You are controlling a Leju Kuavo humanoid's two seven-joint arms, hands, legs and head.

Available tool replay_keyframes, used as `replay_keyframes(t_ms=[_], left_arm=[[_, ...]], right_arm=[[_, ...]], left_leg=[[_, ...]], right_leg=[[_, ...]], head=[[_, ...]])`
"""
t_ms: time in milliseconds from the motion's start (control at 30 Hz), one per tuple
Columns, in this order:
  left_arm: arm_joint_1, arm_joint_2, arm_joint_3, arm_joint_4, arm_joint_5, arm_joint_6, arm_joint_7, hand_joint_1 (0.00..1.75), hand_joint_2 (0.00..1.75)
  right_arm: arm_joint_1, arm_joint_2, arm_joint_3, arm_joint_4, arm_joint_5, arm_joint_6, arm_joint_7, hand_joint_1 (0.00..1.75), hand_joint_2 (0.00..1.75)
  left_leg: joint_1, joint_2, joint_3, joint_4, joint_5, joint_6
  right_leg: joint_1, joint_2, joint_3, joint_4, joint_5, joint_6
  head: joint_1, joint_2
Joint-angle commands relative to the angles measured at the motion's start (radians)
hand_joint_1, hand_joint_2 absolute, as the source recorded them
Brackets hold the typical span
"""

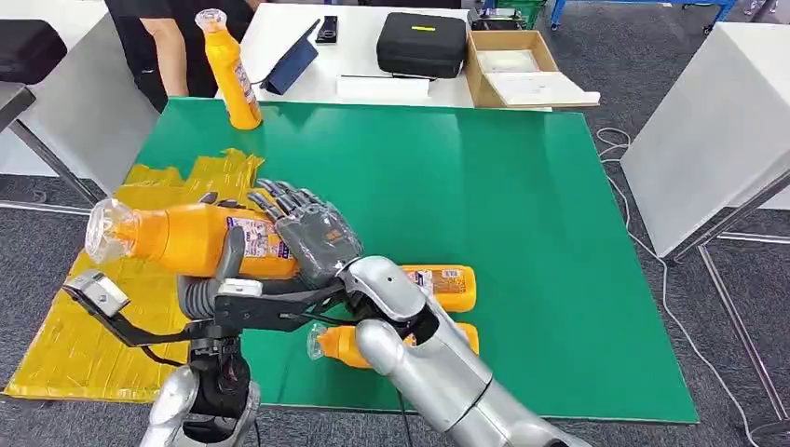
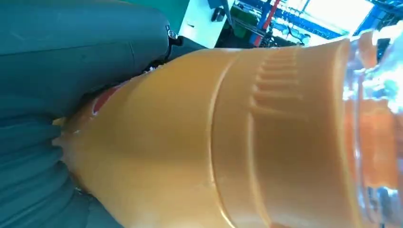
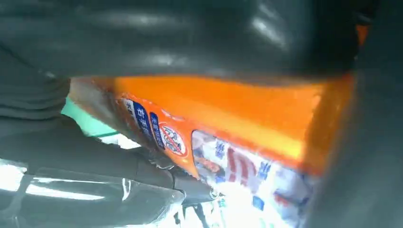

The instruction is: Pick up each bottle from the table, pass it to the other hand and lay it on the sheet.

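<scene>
An orange bottle [image 1: 191,240] with a clear cap hangs on its side above the left edge of the green mat [image 1: 484,186]. My right hand [image 1: 312,235] rests open against the labelled bottom end from above. Under the bottle's middle my left hand [image 1: 212,284] grips it, thumb curled up its side. The left wrist view has the bottle's shoulder [image 2: 237,142] close against my left hand [image 2: 28,156]. In the right wrist view, dark fingers [image 3: 190,38] of my right hand lie over the bottle's label side [image 3: 228,114]. A crumpled yellow sheet [image 1: 84,335] lies below and to the left.
Two more orange bottles lie on the mat near its front edge, one [image 1: 449,285] behind my right arm and one [image 1: 337,343] under it. A third bottle [image 1: 231,73] stands upright at the mat's far left corner. A person in black [image 1: 163,47] stands behind it.
</scene>
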Motion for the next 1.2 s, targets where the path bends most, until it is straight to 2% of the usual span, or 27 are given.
replay_keyframes(t_ms=[33,100,133,167,200,267,300,567,633,700,767,867,900,933,1067,1200], left_arm=[[0.105,0.016,0.125,-0.118,0.008,-0.062,-0.005,1.75,1.75],[0.137,0.017,0.182,-0.125,-0.001,-0.089,-0.014,1.75,1.75],[0.149,0.02,0.203,-0.123,0.001,-0.094,-0.015,1.75,1.75],[0.161,0.035,0.245,-0.093,0.006,-0.128,-0.021,1.75,1.75],[0.16,0.047,0.247,-0.077,0.004,-0.137,-0.024,1.75,1.75],[0.148,0.071,0.247,-0.031,0.014,-0.159,-0.037,1.75,1.75],[0.142,0.08,0.243,-0.013,0.017,-0.162,-0.046,1.75,1.75],[0.109,0.142,0.181,0.046,0.044,-0.139,-0.09,1.75,1.75],[0.103,0.148,0.174,0.046,-0.055,-0.08,-0.141,1.75,1.75],[0.079,0.151,0.163,0.068,-0.277,0.072,-0.204,1.75,1.75],[0.054,0.16,0.154,0.106,-0.418,0.175,-0.223,1.75,1.75],[0.017,0.185,0.139,0.181,-0.671,0.379,-0.285,1.75,1.75],[0.012,0.192,0.135,0.194,-0.695,0.399,-0.293,1.75,1.75],[0.003,0.178,0.184,0.209,-0.923,0.472,-0.293,1.75,1.75],[-0.009,0.187,0.262,0.268,-1.159,0.472,-0.293,1.75,1.75],[-0.012,0.192,0.268,0.278,-1.183,0.472,-0.293,1.75,1.75]], right_arm=[[0.026,-0.166,-0.17,-0.17,-0.11,-0.013,-0.078,0.0,0.0],[0.075,-0.209,-0.233,-0.3,-0.182,0.01,-0.128,0.0,0.0],[0.12,-0.2,-0.307,-0.367,-0.329,0.026,-0.189,0.0,0.0],[0.182,-0.292,-0.366,-0.537,-0.397,0.074,-0.167,0.0,0.0],[0.2,-0.307,-0.386,-0.569,-0.397,0.073,-0.16,0.0,0.0],[0.231,-0.344,-0.414,-0.604,-0.391,0.08,-0.161,0.0,0.0],[0.243,-0.351,-0.426,-0.603,-0.392,0.075,-0.165,0.0,0.0],[0.31,-0.403,-0.438,-0.614,-0.396,-0.017,-0.197,0.0,0.0],[0.336,-0.401,-0.459,-0.639,-0.415,-0.03,-0.196,0.0,0.0],[0.381,-0.387,-0.505,-0.672,-0.511,-0.034,-0.215,0.0,0.0],[0.417,-0.392,-0.536,-0.694,-0.602,-0.014,-0.228,0.0,0.0],[0.461,-0.413,-0.551,-0.711,-0.658,0.009,-0.236,0.0,0.0],[0.471,-0.417,-0.551,-0.714,-0.661,0.011,-0.24,0.0,0.0],[0.488,-0.425,-0.543,-0.72,-0.658,0.009,-0.238,0.0,0.0],[0.507,-0.443,-0.525,-0.717,-0.668,0.016,-0.241,0.0,0.0],[0.505,-0.447,-0.521,-0.714,-0.668,0.017,-0.241,0.0,0.0]], left_leg=[[0.002,-0.005,0.004,0.0,-0.001,-0.004],[0.003,-0.006,0.007,0.001,-0.003,-0.006],[0.002,-0.004,0.003,0.0,-0.001,-0.004],[0.002,-0.006,0.004,0.0,-0.002,-0.005],[0.003,-0.007,0.004,0.0,-0.001,-0.005],[0.003,-0.013,0.006,0.0,-0.002,-0.006],[0.001,-0.01,0.003,-0.001,0.0,-0.003],[0.001,-0.009,0.004,-0.001,-0.001,-0.005],[0.002,-0.009,0.006,0.0,-0.002,-0.008],[0.001,-0.005,0.002,-0.001,-0.001,-0.004],[0.001,-0.007,0.003,-0.001,-0.001,-0.004],[0.002,-0.01,0.005,-0.001,-0.001,-0.005],[0.0,-0.007,0.003,-0.001,0.0,-0.003],[0.001,-0.008,0.004,-0.001,-0.001,-0.005],[0.002,-0.006,0.005,-0.001,-0.002,-0.006],[0.001,-0.002,0.002,-0.001,-0.001,-0.004]], right_leg=[[0.001,0.0,0.006,-0.002,-0.001,-0.002],[0.002,0.0,0.009,-0.002,-0.002,-0.003],[0.001,0.0,0.005,-0.002,-0.001,-0.002],[0.001,-0.001,0.006,-0.002,-0.002,-0.002],[0.001,-0.003,0.006,-0.002,-0.002,-0.002],[0.001,-0.007,0.01,-0.003,-0.003,-0.003],[0.001,-0.006,0.005,-0.003,-0.002,-0.002],[0.0,-0.004,0.005,-0.002,-0.002,-0.003],[0.001,-0.002,0.007,-0.002,-0.002,-0.004],[0.0,-0.002,0.002,-0.002,-0.001,-0.002],[0.001,-0.004,0.004,-0.002,-0.001,-0.002],[0.001,-0.006,0.007,-0.003,-0.002,-0.002],[0.0,-0.004,0.004,-0.003,-0.001,-0.001],[0.001,-0.004,0.006,-0.003,-0.002,-0.002],[0.001,-0.001,0.006,-0.002,-0.001,-0.003],[0.0,0.001,0.002,-0.002,0.0,-0.002]], head=[[0.0,0.0],[0.0,0.0],[0.0,0.0],[0.0,0.0],[0.0,0.0],[0.0,0.0],[0.0,0.0],[0.0,0.0],[0.0,0.0],[0.0,0.0],[0.0,0.0],[0.0,0.0],[0.0,0.0],[0.0,0.0],[0.0,0.0],[0.0,0.0]])
